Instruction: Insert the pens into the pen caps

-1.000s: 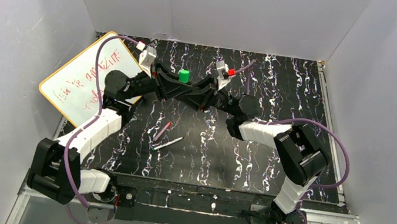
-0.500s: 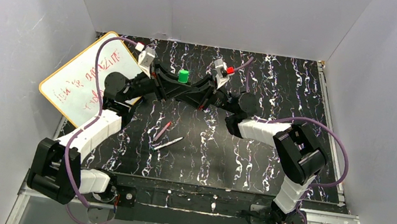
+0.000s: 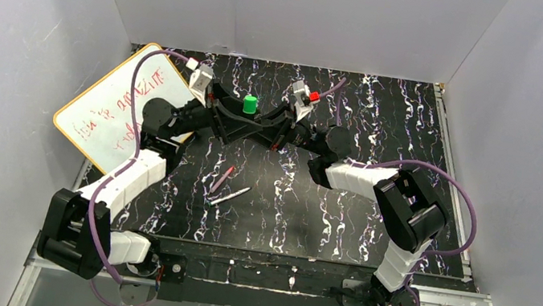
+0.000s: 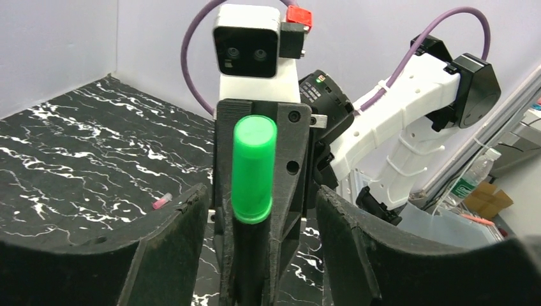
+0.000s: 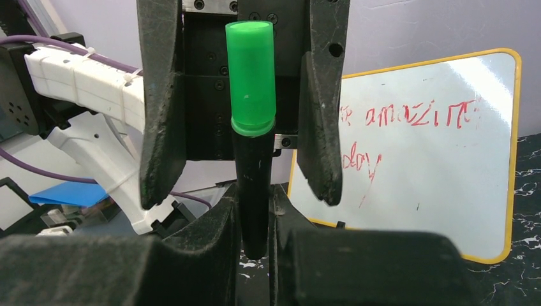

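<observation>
R gripper point(image 5: 255, 245) pinches the black pen point(image 5: 254, 185) upright, mid-table toward 12 o'clock, w/ the green cap point(image 5: 251, 70) on its tip. L gripper point(image 4: 261, 197) is spread, fingers at the cap's 12 and 6, apart from it. We see one risk: cap maybe half-seated, so an off-centre L squeeze could tilt the pen or pop the cap off.

Your black pen point(image 5: 254, 185) stands upright between the arms, its green cap point(image 5: 251, 76) seated on the top end and its lower barrel pinched in the right gripper point(image 5: 255, 239). At 6 o'clock from it in the top view, the slim magenta pen point(image 3: 221, 179) and the white-grey pen point(image 3: 232, 195) lie flat on the table point(image 3: 384, 137) just beside each other, angled toward 1 and 2 o'clock. A small pinkish cap point(image 4: 162, 201) lies on the table by itself.
</observation>
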Motion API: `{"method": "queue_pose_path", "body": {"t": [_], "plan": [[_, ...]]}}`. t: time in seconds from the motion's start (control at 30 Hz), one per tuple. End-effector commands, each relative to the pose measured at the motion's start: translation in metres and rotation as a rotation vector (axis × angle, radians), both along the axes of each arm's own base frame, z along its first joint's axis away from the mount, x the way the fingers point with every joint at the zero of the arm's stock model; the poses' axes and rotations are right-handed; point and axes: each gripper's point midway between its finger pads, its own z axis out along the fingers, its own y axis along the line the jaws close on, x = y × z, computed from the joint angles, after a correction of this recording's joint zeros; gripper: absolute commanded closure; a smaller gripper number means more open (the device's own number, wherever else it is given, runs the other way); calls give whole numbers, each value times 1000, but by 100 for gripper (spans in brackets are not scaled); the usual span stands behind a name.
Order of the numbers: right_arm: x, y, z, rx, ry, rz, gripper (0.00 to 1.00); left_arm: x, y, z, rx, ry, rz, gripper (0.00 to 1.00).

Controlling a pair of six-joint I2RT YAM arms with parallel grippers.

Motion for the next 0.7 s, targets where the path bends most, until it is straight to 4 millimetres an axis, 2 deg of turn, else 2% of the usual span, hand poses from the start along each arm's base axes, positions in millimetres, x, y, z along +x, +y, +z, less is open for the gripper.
{"method": "queue_pose_path", "body": {"t": [0.0,0.1,0.37,0.47,0.53,0.63,0.67], "plan": [[-7,-4,21,50,-88,2,99,5,15,30,-16,-112,56,40],[-8,-4,21,49,-91,7,99,13,24,38,-23,-136,104,41],[-8,-3,21,48,-93,16,99,18,23,58,-31,-182,102,42],[-9,-4,20,47,-92,18,99,19,22,60,-32,-184,100,46],[-9,-3,20,46,-92,19,99,20,22,59,-30,-183,98,54],[-9,-3,20,43,-91,22,99,21,22,59,-30,-178,95,78],[-9,-3,20,43,-91,22,99,21,21,58,-28,-175,91,81]]}}
